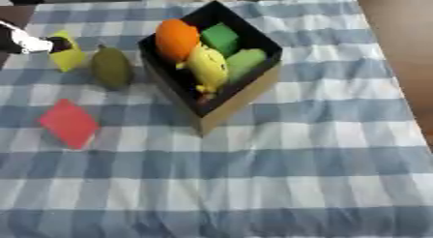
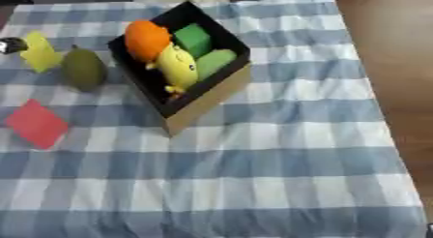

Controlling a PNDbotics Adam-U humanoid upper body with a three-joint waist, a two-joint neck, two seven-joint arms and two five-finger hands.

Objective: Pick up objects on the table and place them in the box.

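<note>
A cardboard box [image 1: 241,99] with a black inside stands tilted at the table's upper middle. In it lie an orange ball [image 1: 176,37], a yellow toy [image 1: 209,66], a dark green block [image 1: 222,37] and a paler green piece [image 1: 245,62]. To the box's left on the cloth are an olive-green fruit [image 1: 111,67], a yellow block [image 1: 67,55] and a flat red piece [image 1: 69,123]. My left hand [image 1: 25,42] comes in at the far left edge and meets the yellow block's upper left side; only a small white and black part of it shows. My right hand is out of sight.
A blue and white checked cloth [image 1: 279,174] covers the table. Brown table top [image 2: 389,48] shows past the cloth's right edge. The near half of the cloth holds nothing.
</note>
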